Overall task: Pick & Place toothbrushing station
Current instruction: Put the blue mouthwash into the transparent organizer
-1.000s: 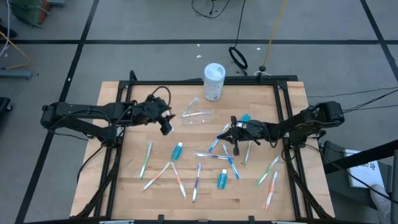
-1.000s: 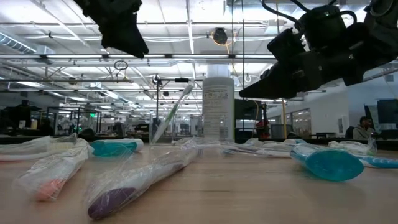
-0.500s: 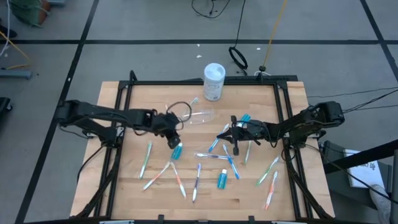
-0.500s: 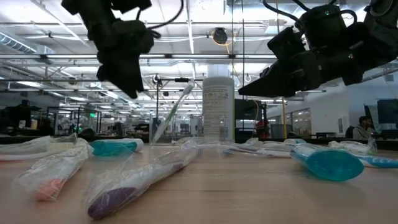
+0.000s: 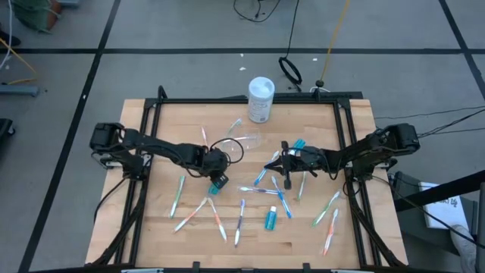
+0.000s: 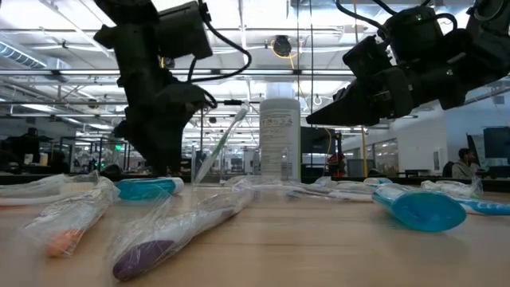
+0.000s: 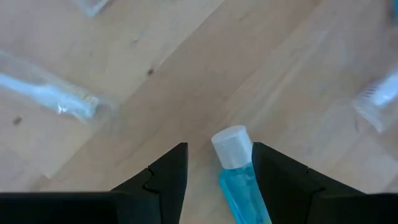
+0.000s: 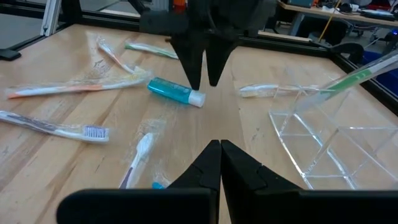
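Your left gripper (image 5: 220, 182) stood low over the table's middle, jaws spread, tips straddling the white-capped end of a teal toothpaste tube (image 7: 239, 174). In the left wrist view the tube lay flat on the wood between the two fingers (image 7: 163, 177); whether they touched it you could not tell, and nothing was lifted.

Your right gripper (image 5: 271, 164) hovered above the table right of centre, clenched on nothing; the right wrist view showed its two fingertips pressed together with only bare wood under them.

The clear plastic toothbrush holder stood upright near the back, in front of the white tub (image 5: 261, 98), with a green toothbrush (image 8: 360, 73) poking from it. A second toothpaste tube (image 5: 270, 218) lay nearer the front edge.

Wrapped toothbrushes were scattered across the table (image 5: 136, 227): a green one (image 5: 178, 193) left of the left gripper, an orange one (image 5: 217, 218) and a purple one (image 5: 240, 221) toward the front, more at the right near the rail (image 5: 330, 208).
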